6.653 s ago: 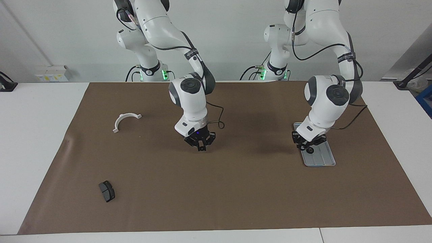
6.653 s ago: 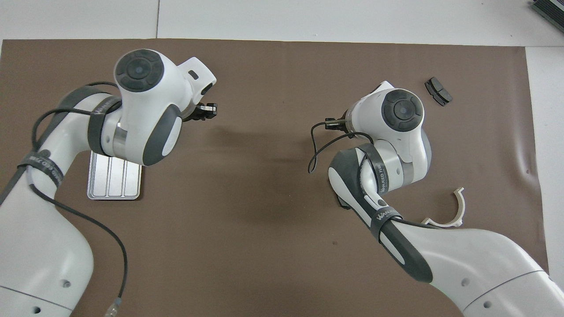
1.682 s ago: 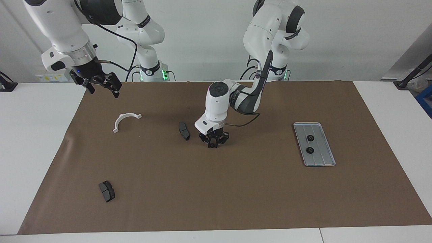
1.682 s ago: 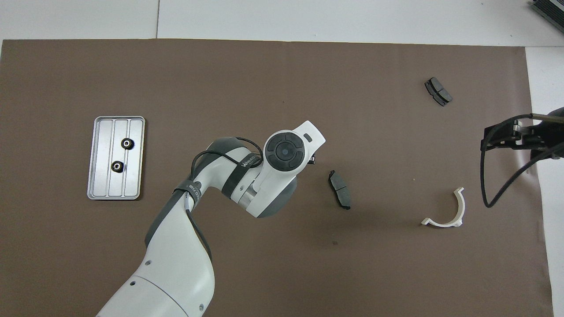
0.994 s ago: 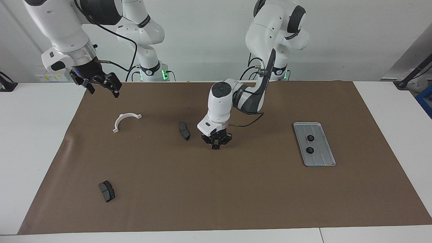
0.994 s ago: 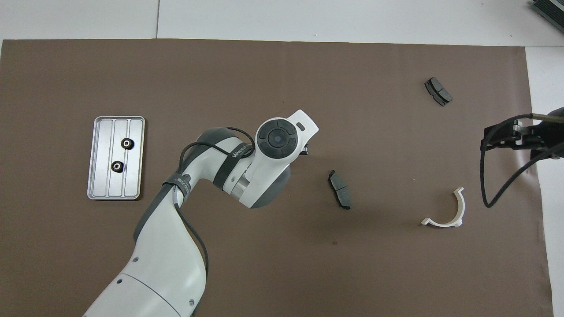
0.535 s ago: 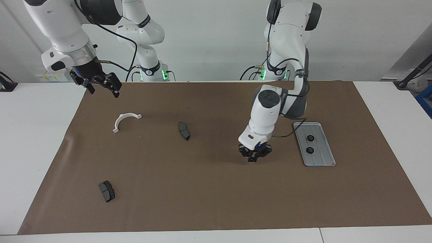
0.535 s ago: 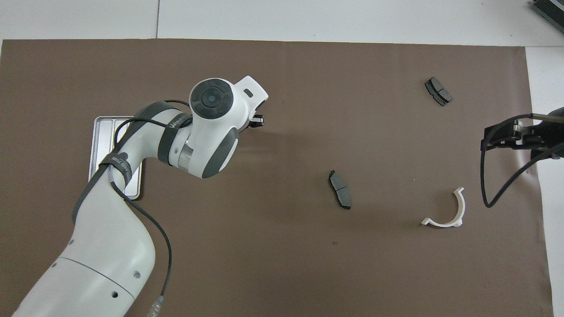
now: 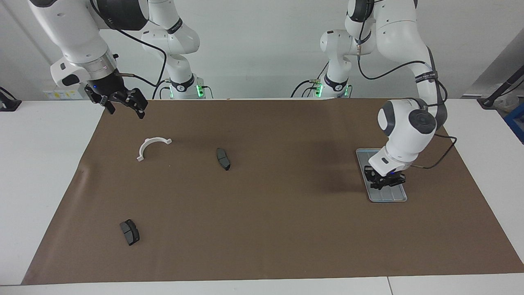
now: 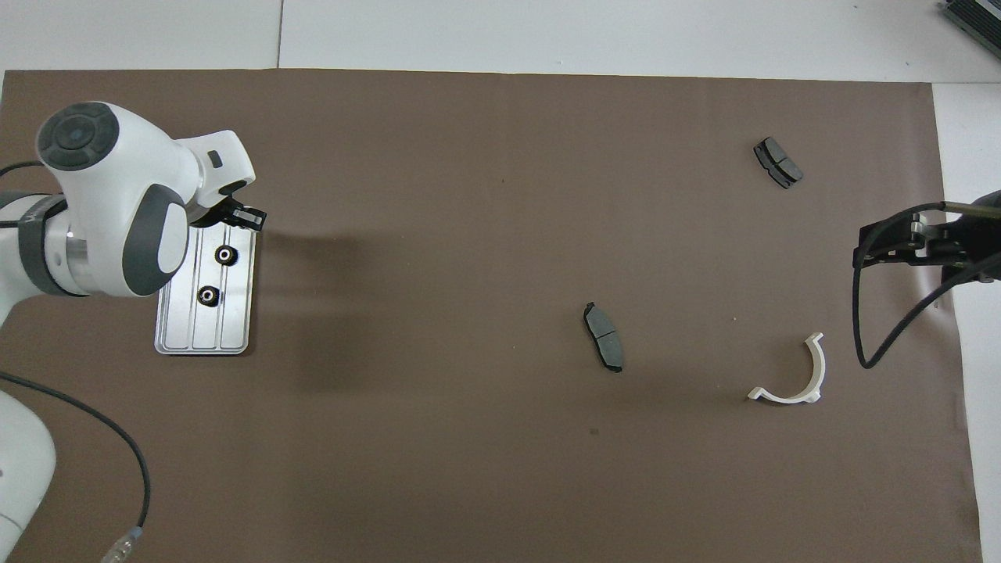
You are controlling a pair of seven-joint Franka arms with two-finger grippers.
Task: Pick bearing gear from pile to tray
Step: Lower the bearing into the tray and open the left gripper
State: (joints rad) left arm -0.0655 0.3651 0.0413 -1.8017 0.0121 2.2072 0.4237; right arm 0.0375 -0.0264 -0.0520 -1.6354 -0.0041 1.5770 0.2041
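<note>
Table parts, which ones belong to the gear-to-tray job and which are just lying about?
Job: tray, two gears in it, left hand shut over it.
Lying about: two grey pads, white half-ring; right hand waits open over mat edge.

Brown mat [image 9: 262, 229] on white tabletop [image 9: 41, 172], silver-grey grooved tray [image 10: 178, 328], two black gears [image 10: 226, 255], dark grey pads [image 9: 223, 158], white half-ring [image 9: 151, 146], white-and-grey arms with black end effectors.

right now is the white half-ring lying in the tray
No, the white half-ring lies on the brown mat toward the right arm's end of the table, while the tray holds only two black gears.
</note>
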